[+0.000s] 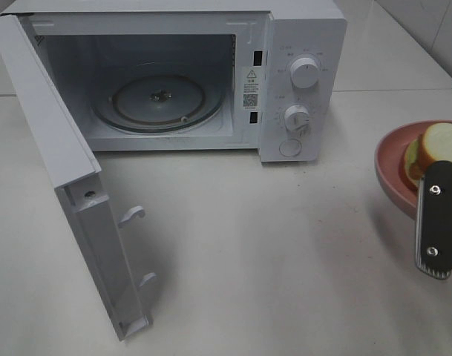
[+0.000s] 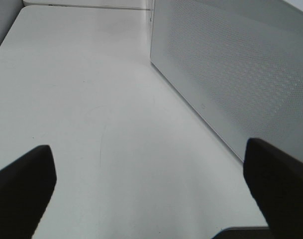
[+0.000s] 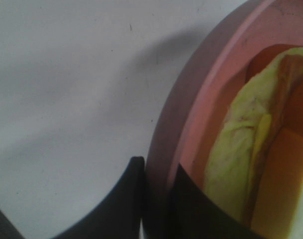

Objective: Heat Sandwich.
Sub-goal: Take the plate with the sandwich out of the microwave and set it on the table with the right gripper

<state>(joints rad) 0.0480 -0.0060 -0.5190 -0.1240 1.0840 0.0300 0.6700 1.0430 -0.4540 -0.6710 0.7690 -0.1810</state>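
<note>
Two hands share the work: the right hand (image 3: pixel 156 186) pinches the rim of the pink plate (image 3: pixel 191 99) carrying the sandwich (image 1: pixel 436 148), right of the open microwave (image 1: pixel 300 81). Left hand (image 2: pixel 151 184) waits wide and empty. Next, probably, lifting the plate level toward the turntable (image 1: pixel 159 100).

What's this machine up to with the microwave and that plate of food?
It is getting a sandwich ready to heat. The right gripper is pinched on the rim of the pink plate that carries the sandwich, over at the right side of the table. The microwave stands with its door swung wide and its glass turntable bare. The left gripper is open, holding nothing, beside the door.
</note>
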